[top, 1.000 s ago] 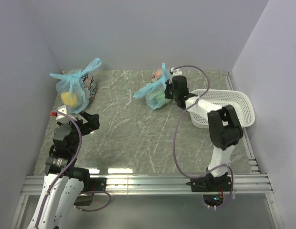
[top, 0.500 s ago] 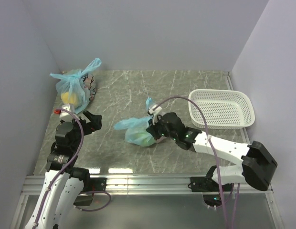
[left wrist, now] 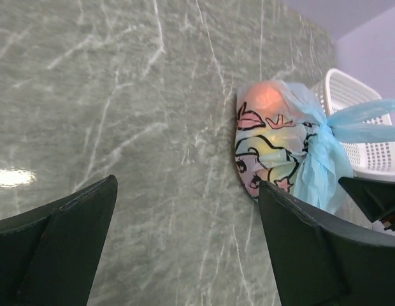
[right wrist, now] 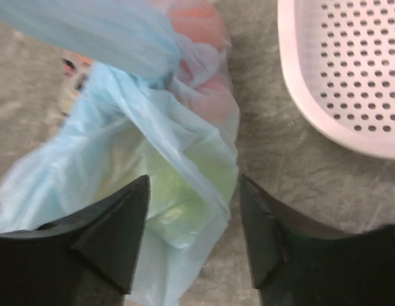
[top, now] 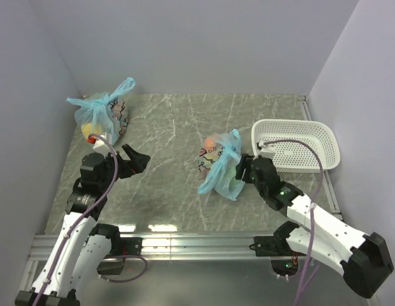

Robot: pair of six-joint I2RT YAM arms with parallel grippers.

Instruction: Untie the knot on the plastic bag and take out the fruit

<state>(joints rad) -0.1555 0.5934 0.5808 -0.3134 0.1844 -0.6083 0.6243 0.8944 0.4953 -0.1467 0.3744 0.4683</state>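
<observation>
bag: plastic bag [top: 221, 167] mid tabletop [top: 172, 185], just left of white basket [top: 298, 144], knot [top: 232, 141] tied
fruit: inside bag, green and orange tints
right tool [top: 242, 172]: fingers apart at bag's right side, holding nothing
left tool [top: 135, 159]: wide open, empty, well left of bag
other bag [top: 100, 118]: far left

Walled lab cell [top: 185, 44], marble-look tabletop [top: 172, 159]

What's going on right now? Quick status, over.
Left gripper open, empty, facing the bag. Right gripper open at the plastic bag, beside the white basket. Knot still tied. Nothing blocking.
</observation>
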